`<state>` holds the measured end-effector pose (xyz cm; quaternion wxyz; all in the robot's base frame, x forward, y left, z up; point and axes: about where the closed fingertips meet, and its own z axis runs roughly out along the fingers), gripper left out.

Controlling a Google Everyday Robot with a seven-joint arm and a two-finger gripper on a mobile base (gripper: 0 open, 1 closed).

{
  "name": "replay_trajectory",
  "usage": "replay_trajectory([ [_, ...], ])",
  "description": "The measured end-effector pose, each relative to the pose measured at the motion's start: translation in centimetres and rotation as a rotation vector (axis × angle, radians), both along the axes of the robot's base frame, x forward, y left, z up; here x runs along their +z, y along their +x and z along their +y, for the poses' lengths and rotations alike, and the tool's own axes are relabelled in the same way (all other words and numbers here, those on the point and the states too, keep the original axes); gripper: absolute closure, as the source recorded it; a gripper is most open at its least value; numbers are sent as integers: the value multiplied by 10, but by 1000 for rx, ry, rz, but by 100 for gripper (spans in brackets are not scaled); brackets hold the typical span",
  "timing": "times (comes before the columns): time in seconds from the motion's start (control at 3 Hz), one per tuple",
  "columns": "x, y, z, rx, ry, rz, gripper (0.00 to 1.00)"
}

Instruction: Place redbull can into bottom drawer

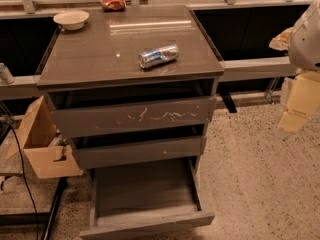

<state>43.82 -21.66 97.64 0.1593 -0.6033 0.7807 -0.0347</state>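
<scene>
Office-like workspace, grey drawer cabinet point(90, 54), speckled floor point(260, 174), cardboard box point(42, 144), pincer point(299, 104) at right edge

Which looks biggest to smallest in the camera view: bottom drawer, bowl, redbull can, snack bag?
Largest: bottom drawer.
Bowl and redbull can, about alike.
Smallest: snack bag, though farthest.
The gripper hangs top right.

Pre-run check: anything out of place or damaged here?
The redbull can lies on its side on the cabinet top. The top drawer front has white scratches. The bottom drawer is pulled open. The end effector hangs at the right edge.
</scene>
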Motion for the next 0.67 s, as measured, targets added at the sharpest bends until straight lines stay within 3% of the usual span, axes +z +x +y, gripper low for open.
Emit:
replay_trajectory([
  [0.33,0,0,0,1,0,0,0],
  [0.67,2,14,14,68,3,-34,0],
])
